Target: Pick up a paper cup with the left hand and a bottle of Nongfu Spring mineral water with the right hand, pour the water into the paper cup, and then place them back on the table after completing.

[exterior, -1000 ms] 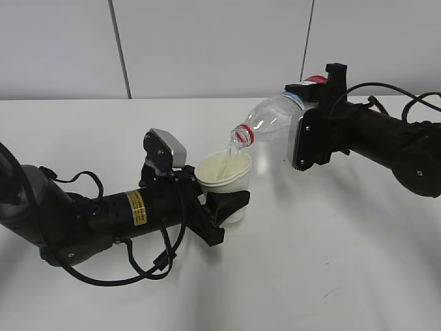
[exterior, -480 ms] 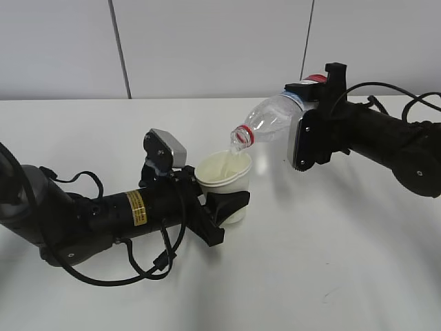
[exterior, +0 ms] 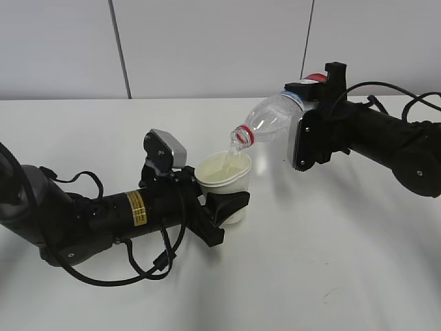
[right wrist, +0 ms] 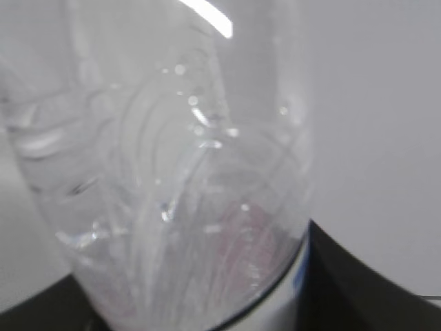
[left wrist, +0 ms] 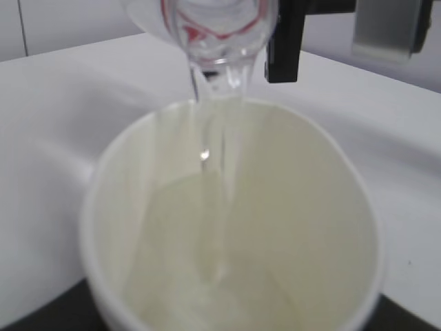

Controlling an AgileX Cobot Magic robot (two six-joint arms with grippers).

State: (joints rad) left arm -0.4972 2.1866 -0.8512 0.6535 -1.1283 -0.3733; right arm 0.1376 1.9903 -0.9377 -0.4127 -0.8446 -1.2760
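Note:
My left gripper [exterior: 222,204], on the arm with the yellow sticker, is shut on a white paper cup [exterior: 224,181] and holds it upright just above the table. The cup fills the left wrist view [left wrist: 234,227]. My right gripper [exterior: 309,131] is shut on a clear plastic bottle [exterior: 272,117] with a red neck ring, tilted mouth-down to the left over the cup's rim. A thin stream of water [left wrist: 207,131] runs from the bottle mouth [left wrist: 217,41] into the cup. The bottle fills the right wrist view [right wrist: 172,172].
The white table [exterior: 331,262] stretches around both arms. A grey panelled wall [exterior: 207,48] stands behind it. Black cables [exterior: 138,269] loop under the left arm.
Almost nothing has moved. The bottle stays tilted over the cup and the water keeps running into it.

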